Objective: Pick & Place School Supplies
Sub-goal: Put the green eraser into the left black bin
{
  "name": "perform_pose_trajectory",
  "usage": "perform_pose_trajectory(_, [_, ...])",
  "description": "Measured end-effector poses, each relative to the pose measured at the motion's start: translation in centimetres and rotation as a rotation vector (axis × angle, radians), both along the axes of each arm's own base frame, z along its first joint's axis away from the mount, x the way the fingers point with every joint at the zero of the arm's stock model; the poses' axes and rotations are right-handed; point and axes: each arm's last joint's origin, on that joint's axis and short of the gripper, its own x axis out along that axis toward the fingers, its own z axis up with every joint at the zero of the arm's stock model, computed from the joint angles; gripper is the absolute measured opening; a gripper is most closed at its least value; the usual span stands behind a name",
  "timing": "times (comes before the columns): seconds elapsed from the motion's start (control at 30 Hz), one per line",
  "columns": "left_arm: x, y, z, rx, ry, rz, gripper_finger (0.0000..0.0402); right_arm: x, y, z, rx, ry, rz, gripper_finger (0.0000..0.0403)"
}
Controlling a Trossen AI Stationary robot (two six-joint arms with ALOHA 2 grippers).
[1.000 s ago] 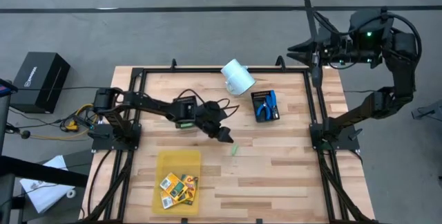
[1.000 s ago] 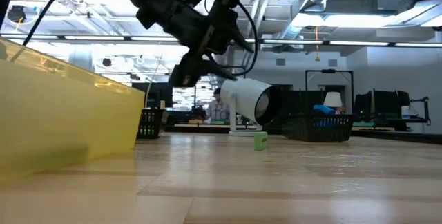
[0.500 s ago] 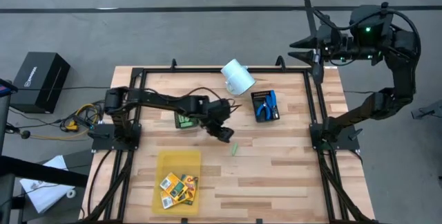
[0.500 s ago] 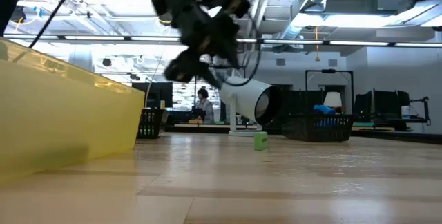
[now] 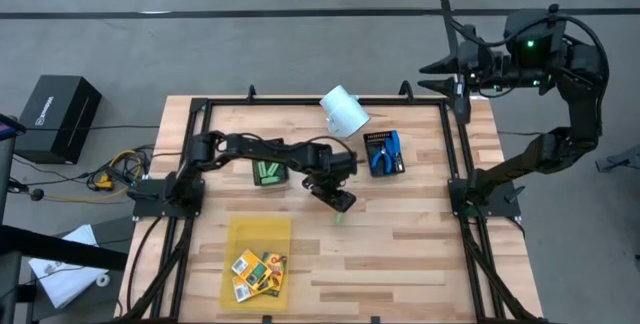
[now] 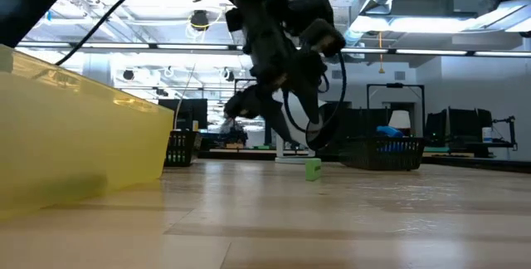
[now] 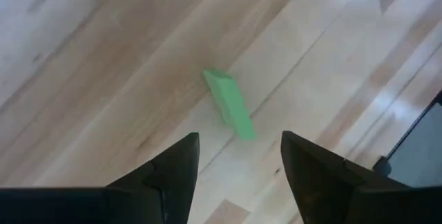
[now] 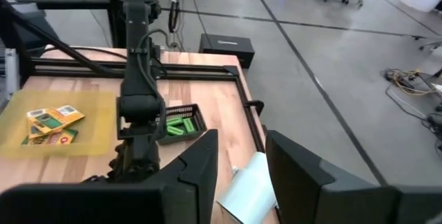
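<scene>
No words or numbers can be read here. The black box (image 5: 59,117) on the floor next to the table has a small white mark on its top, maybe a brand name, but the letters are too tiny to make out. The little orange-yellow boxes (image 5: 258,272) in the yellow tray (image 5: 258,234) have green and white marks on them, but no letters show clearly. The small black tray (image 5: 383,152) with the blue tools has rows of light dots on one side, and these do not read as words.
</scene>
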Motion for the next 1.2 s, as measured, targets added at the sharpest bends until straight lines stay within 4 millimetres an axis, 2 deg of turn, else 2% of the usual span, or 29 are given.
perform_pose_trajectory(0.53, [0.1,-0.9,0.0,0.037,0.003,0.038,0.0199,0.0,0.1,0.0,-0.017,0.006,0.029,0.0113])
perform_pose_trajectory(0.73, [0.8,-1.2,-1.2,0.028,-0.011,0.053,0.0199,0.0,0.1,0.0,-0.017,0.006,0.030,0.0113])
perform_pose_trajectory(1.03, [1.0,-1.2,-1.2,0.043,-0.028,0.059,0.0199,0.0,0.1,0.0,-0.017,0.007,0.030,0.0113])
perform_pose_trajectory(1.2, [1.4,-1.3,-2.8,0.025,-0.001,0.049,0.0199,0.0,0.1,0.0,-0.016,0.008,0.029,0.0113])
